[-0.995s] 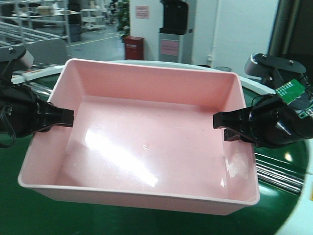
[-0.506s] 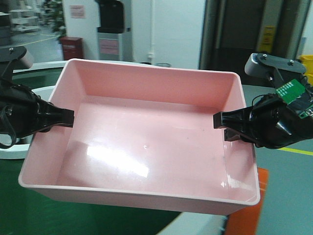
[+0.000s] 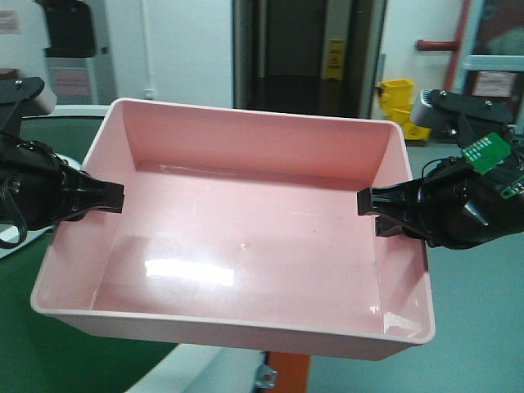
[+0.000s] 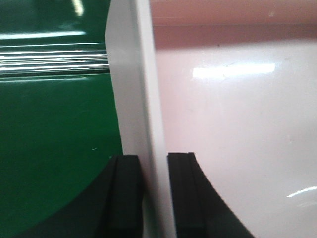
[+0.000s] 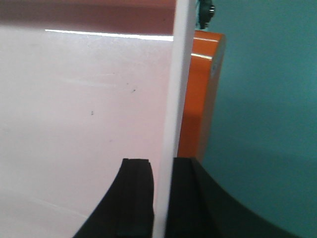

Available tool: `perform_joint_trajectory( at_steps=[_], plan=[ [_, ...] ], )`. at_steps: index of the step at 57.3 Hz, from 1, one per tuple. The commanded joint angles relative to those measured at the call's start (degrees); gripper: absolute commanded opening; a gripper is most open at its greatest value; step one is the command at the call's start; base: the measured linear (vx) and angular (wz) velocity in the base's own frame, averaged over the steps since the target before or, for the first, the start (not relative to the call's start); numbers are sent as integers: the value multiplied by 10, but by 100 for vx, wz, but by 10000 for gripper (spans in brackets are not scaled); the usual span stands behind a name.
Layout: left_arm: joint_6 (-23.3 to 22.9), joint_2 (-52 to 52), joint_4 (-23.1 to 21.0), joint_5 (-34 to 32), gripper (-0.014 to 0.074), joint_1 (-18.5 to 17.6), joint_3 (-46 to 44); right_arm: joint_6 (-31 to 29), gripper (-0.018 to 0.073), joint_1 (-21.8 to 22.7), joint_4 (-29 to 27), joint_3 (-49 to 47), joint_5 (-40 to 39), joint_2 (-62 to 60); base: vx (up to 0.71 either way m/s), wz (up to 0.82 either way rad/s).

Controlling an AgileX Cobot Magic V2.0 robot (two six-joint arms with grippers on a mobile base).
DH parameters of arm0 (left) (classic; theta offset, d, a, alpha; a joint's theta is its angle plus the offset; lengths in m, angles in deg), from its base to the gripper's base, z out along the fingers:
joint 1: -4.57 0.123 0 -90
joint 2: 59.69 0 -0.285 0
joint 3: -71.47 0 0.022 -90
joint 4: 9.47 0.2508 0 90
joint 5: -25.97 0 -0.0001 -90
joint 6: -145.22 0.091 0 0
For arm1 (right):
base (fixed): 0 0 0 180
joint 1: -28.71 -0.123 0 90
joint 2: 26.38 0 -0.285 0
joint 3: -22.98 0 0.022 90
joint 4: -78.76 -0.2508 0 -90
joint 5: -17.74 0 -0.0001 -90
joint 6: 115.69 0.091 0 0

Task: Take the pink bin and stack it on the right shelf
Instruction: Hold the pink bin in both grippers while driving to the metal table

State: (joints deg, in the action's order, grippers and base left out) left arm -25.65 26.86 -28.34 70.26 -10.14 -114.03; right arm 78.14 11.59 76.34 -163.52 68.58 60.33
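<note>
Pink bin (image 3: 246,237) walls clamped by left pincer (image 3: 115,196), right pincer (image 3: 368,205).

There is one pink bin (image 3: 246,213), and there are two grippers, the left gripper (image 3: 115,195) and the right gripper (image 3: 368,205), each with two black fingers (image 4: 124,193), four in all. Below the bin show one green conveyor belt (image 3: 49,344) and one orange post (image 3: 286,372). In the background stand one yellow mop bucket and one yellow floor sign (image 3: 334,57), and the right arm carries one green circuit board (image 3: 485,151).

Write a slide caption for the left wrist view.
Left gripper pinching the pink bin wall, green conveyor beyond.
</note>
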Motion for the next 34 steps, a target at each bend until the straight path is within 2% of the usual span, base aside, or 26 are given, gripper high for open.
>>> perform_joint_trajectory(
  at_steps=[1,34],
  plan=[
    [9,-22,-9,-42,-1,1,-21,-12,-8,6,7,-19,-48,-22,-7,-48],
    [9,-22,-9,-42,-1,1,-21,-12,-8,6,7,-19,-48,-22,-1,-48]
  ],
)
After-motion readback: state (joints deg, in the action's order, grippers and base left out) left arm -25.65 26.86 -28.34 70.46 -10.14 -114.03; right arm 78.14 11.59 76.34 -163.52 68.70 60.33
